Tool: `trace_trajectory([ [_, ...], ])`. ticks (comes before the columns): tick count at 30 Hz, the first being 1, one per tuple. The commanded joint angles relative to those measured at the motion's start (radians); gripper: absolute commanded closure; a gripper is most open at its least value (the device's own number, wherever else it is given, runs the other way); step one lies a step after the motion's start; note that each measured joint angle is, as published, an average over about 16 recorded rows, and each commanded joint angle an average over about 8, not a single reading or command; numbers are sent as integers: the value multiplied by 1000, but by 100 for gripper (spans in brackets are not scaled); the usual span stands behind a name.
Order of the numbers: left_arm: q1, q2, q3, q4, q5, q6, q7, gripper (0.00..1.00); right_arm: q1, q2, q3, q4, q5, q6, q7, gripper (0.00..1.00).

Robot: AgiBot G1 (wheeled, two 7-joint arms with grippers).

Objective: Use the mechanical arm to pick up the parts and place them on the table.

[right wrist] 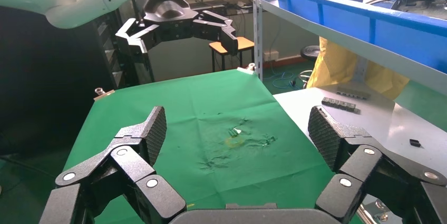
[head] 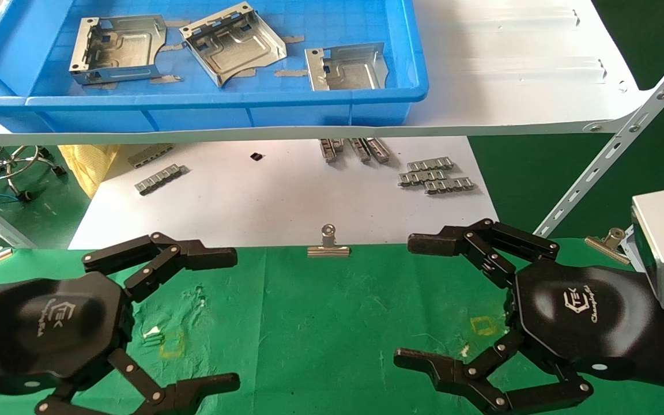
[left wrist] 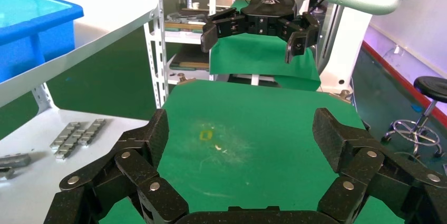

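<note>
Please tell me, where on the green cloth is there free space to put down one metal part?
The green table is bare between the left gripper and the right gripper, both open, below the binder clip. The blue tray is crowded with three parts.

Bright, even overhead light; glare washes out the white board (head: 516, 69); soft shadows, head view sharp, no blur.

Wrinkled green cloth table (head: 332, 323) spreads under and between my two hands. Faded yellow square outline (head: 172, 344) just inside my left hand's fingers; second yellow outline (head: 485, 325) close beside my right hand's palm. Silver binder clip (head: 328, 242) on far cloth edge, ahead, midway between my hands. Brass-toned clip (head: 607, 242) at far corner beyond my right hand.
</note>
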Motion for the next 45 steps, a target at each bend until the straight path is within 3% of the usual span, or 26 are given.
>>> trace_trajectory([
  [1,0,0,0,0,0,0,0,0,0,0,0,0,0,0,0,100],
  [45,0,0,0,0,0,0,0,0,0,0,0,0,0,0,0,100],
])
